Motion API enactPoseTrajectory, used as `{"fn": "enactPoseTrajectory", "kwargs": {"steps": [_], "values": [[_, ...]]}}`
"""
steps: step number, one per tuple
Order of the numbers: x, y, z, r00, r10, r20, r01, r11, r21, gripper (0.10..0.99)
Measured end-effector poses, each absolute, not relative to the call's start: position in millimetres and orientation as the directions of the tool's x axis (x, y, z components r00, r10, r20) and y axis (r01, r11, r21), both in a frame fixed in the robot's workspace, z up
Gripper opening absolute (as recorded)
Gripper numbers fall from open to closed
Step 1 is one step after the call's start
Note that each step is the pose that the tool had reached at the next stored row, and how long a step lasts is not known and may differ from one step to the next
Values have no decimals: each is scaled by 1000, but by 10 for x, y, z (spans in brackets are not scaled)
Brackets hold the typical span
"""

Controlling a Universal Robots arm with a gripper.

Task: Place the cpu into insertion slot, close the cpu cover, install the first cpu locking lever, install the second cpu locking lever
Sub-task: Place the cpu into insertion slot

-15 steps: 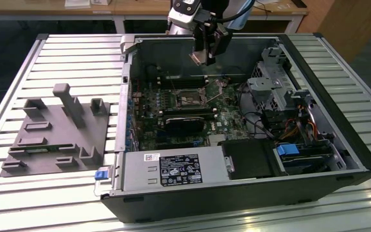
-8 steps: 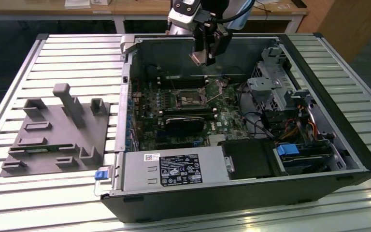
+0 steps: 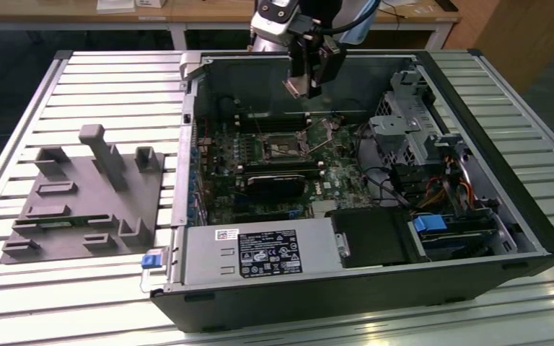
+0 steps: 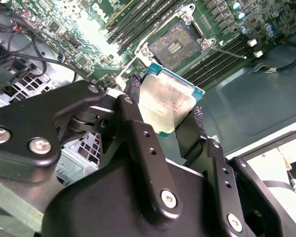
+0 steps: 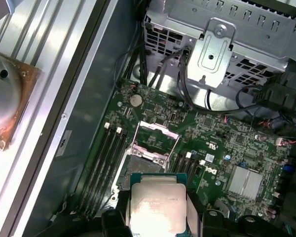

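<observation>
Surface: slatted metal desk (image 3: 84, 79) carrying an open computer case (image 3: 354, 299) laid on its side, with a grey moulded fixture (image 3: 84, 194) beside it toward the exterior view's left.
Hand: the hand (image 3: 306, 90) hangs over the far part of the case's interior, above the green motherboard (image 3: 257, 173).
Grip: closed on the cpu (image 4: 167, 103); in the second wrist view the two black fingers (image 4: 133, 113) clamp opposite edges of the chip, its silver top facing the camera.
Cpu position: in the air, well clear of the board and apart from the insertion slot (image 4: 175, 44), which lies beyond it in both wrist views.
Insertion slot: bare, its dark centre exposed, between the long black memory slots (image 5: 108, 158).
Cpu cover: the cpu cover (image 5: 158, 128) looks swung up and open behind the socket in the first wrist view.
Levers: a thin wire lever (image 4: 227, 52) juts out from the socket's side, seemingly unlatched.
Progress: early, as I judge it. The chip is picked up but not seated; placing it, closing the cover and fastening both levers all remain.
</observation>
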State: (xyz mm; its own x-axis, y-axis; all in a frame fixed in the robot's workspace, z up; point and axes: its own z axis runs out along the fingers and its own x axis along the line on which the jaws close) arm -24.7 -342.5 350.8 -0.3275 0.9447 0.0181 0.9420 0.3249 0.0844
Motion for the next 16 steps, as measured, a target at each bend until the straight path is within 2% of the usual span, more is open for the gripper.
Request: {"fn": "enactPoseTrajectory", "kwargs": {"steps": [16], "values": [[-247,-3421,3491,-218,976,17,973,216,84,537]]}}
